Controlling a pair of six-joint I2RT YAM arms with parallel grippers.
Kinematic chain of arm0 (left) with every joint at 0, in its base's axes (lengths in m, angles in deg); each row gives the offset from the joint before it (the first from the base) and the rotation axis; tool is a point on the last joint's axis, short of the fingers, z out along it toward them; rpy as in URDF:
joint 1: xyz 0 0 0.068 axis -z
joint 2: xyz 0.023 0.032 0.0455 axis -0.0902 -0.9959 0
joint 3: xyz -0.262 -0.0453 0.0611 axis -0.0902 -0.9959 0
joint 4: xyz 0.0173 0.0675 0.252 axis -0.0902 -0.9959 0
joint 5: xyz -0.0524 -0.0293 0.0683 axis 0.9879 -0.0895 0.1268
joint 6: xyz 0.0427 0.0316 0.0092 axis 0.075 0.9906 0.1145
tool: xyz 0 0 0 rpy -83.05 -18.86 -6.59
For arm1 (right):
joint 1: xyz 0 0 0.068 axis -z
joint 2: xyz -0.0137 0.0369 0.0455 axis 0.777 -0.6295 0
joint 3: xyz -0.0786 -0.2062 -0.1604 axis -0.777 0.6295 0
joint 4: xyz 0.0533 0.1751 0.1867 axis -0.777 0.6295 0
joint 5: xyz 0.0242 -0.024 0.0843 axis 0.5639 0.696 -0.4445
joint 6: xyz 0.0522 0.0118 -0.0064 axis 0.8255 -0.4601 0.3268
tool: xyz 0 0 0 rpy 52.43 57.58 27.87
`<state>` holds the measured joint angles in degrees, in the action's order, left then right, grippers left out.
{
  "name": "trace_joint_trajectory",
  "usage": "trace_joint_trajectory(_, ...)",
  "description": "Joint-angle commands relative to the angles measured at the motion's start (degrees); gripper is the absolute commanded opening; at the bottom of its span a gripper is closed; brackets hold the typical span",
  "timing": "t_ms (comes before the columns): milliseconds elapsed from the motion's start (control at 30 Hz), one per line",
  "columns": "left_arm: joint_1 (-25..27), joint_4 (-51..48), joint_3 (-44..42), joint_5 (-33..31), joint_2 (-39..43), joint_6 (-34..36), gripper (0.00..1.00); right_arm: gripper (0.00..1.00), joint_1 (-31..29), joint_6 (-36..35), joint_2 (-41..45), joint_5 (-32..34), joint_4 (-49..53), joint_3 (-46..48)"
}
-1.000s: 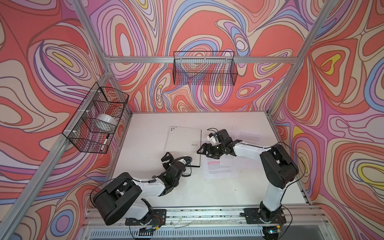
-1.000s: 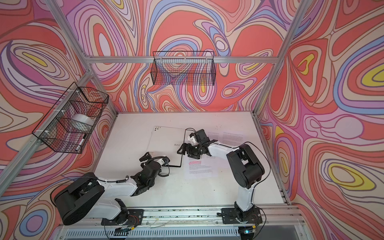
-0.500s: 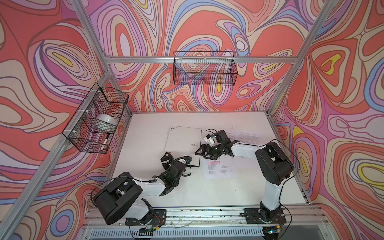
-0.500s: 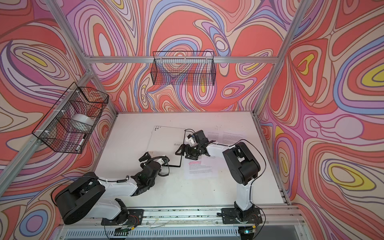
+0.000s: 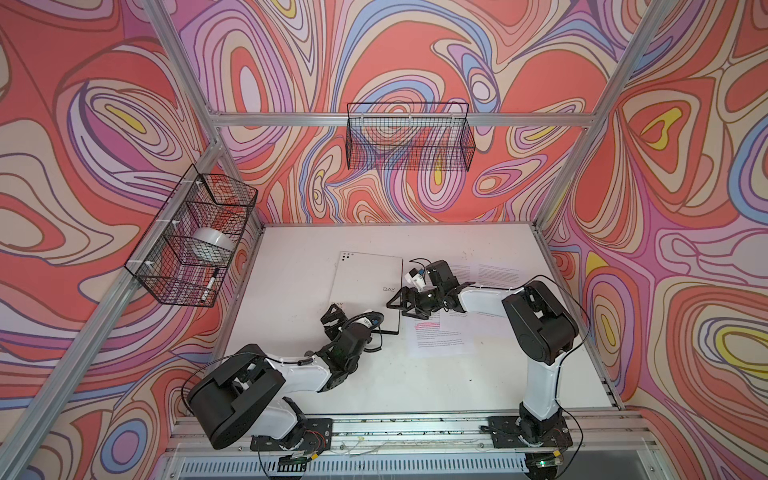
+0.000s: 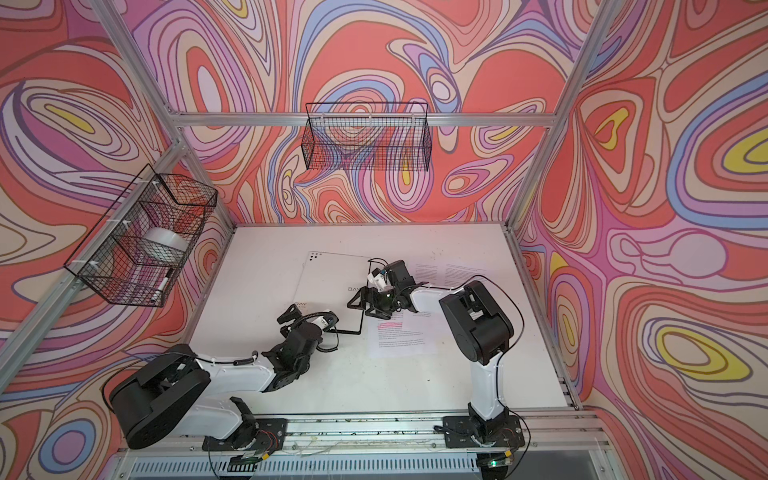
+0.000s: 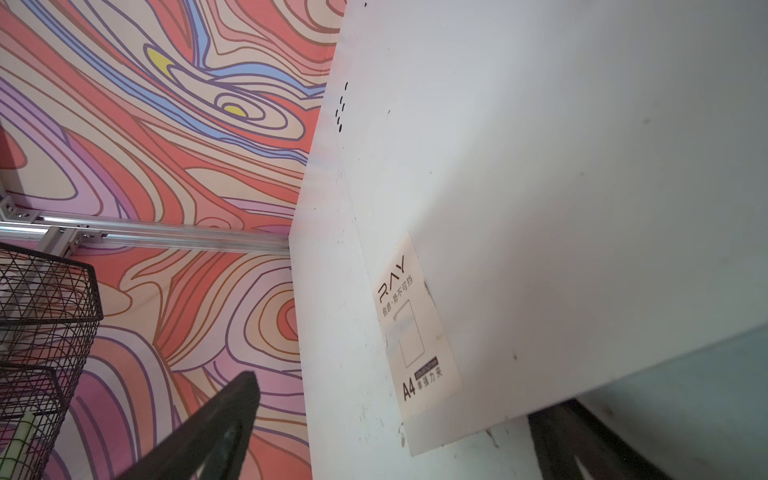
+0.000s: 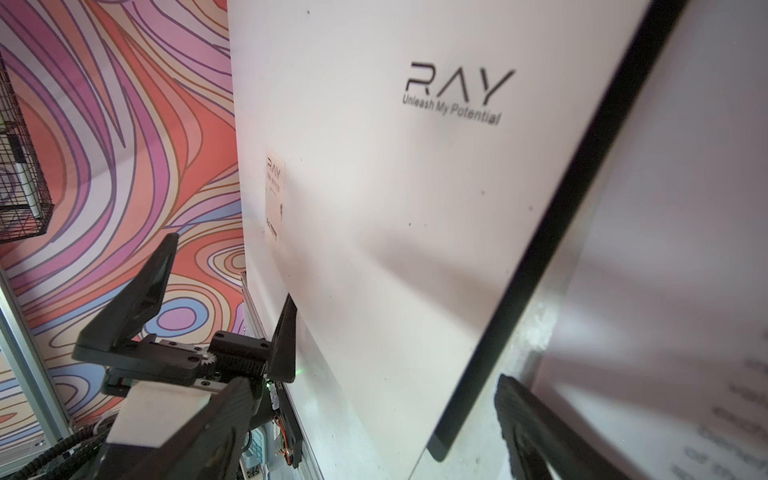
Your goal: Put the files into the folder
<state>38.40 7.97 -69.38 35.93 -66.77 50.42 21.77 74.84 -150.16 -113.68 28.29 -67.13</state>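
Folder (image 5: 365,286) lies flat on table (image 5: 291,266), silver-white cover up, "RAY" logo legible, black edge along side toward papers. Papers (image 5: 440,340) lie loose on table just beside that edge, outside folder; pink highlighted lines visible; farther sheets partly hidden under right arm. Right gripper (image 5: 401,305) at folder's black edge, jaws spread wide, grasping nothing. Left gripper (image 5: 334,320) at folder's near corner, jaws spread wide, empty.
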Motion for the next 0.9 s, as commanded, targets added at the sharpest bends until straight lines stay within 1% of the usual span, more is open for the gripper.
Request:
trace_joint_trajectory(0, 0.2, 0.4, 1.5, -0.7, 0.1, -1.1, 1.0, 0.97, 0.4, 1.2, -1.3, -2.0, -3.6, -0.8)
trace_joint_trajectory(467, 0.2, -1.3, 1.8, -0.1, 0.1, -1.9, 1.0, 0.97, 0.3, 3.7, -3.7, -3.8, -7.8, -2.3)
trace_joint_trajectory(567, 0.2, -5.3, 2.0, 0.7, 1.8, -2.2, 1.0, 0.96, 0.4, 4.8, -3.9, -4.7, -9.4, -2.6)
trace_joint_trajectory(633, 0.2, -8.3, 1.7, 3.2, 4.4, -2.5, 1.0, 0.96, 0.4, 5.2, -4.0, -5.1, -9.8, -3.1)
trace_joint_trajectory(767, 0.1, -18.5, 2.6, 7.5, 12.7, -4.6, 1.0, 0.96, 0.4, 6.1, -3.9, -6.1, -10.0, -4.2)
trace_joint_trajectory(800, 0.0, -20.5, 3.0, 8.0, 14.3, -4.8, 1.0, 0.96, 0.4, 6.0, -3.9, -6.4, -9.3, -4.7)
trace_joint_trajectory(867, -0.1, -22.7, 3.8, 7.3, 15.0, -4.7, 1.0, 0.96, 0.4, 6.0, -3.6, -6.6, -8.3, -5.4)
